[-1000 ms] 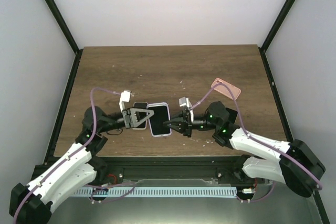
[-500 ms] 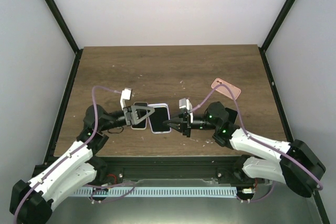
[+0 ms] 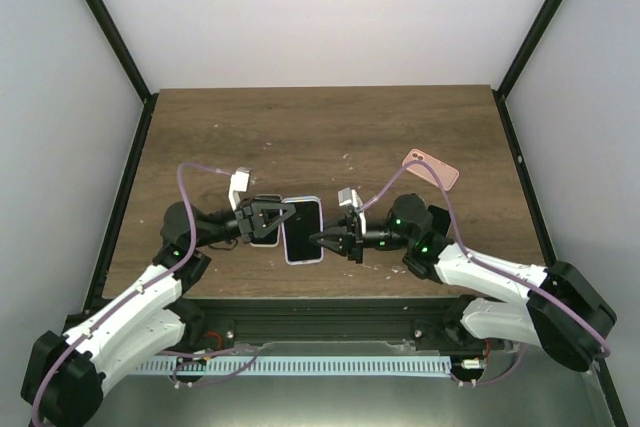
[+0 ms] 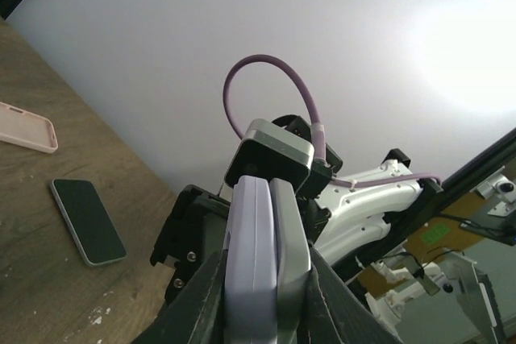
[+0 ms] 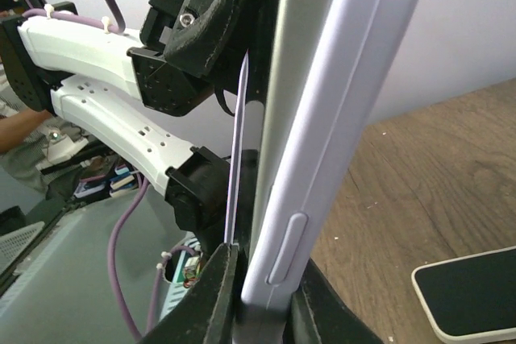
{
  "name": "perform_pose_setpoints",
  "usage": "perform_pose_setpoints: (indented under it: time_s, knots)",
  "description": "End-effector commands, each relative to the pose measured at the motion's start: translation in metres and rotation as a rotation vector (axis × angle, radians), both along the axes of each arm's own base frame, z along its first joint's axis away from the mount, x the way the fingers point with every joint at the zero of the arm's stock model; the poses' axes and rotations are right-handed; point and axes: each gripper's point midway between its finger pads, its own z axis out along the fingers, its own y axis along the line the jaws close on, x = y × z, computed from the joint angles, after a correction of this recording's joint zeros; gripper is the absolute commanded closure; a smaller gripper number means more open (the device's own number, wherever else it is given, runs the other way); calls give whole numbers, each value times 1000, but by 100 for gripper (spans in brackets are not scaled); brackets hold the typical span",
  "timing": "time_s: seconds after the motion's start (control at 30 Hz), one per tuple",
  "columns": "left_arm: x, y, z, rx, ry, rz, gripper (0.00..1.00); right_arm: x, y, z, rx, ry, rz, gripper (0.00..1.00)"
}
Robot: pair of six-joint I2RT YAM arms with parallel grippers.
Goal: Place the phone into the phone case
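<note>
Lavender phone case (image 3: 302,230) | left and right jaws clamp it | pink case (image 3: 431,168) far-right | second phone (image 4: 89,221) alongside

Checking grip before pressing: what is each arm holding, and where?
Both clamp the lavender-cased silver phone: left fingers its left edge, right fingers its right edge.
</note>
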Motion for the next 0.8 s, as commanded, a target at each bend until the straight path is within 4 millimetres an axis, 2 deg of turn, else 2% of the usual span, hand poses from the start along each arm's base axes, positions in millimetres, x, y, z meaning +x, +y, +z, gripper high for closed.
perform_pose_setpoints:
  time_s: [0.0,0.23,0.3,0.33,0.4,0.47,0.57,0.77]
  knots:
    - [-13,-6,-6,-6,143,-87,87,17,3,7,24,-114,-89,86]
    - [-13,-8,-11,7,112,-101,88,9,3,24,77,-29,-40,75]
    - [-14,-9,-10,8,107,-111,88,7,4,27,87,-19,-27,78]
    - [-13,-9,-10,10,108,-110,87,6,4,29,92,-22,-20,85]
    - [-13,-10,-8,15,116,-114,82,5,3,30,103,-40,-18,98]
    - [-13,-9,-5,14,127,-115,69,2,1,29,110,-69,-13,99]
    - [-11,-8,-2,16,153,-95,55,1,0,24,96,-99,-11,99]
    - [-10,-6,2,14,175,-79,51,8,1,16,49,-137,-50,99]
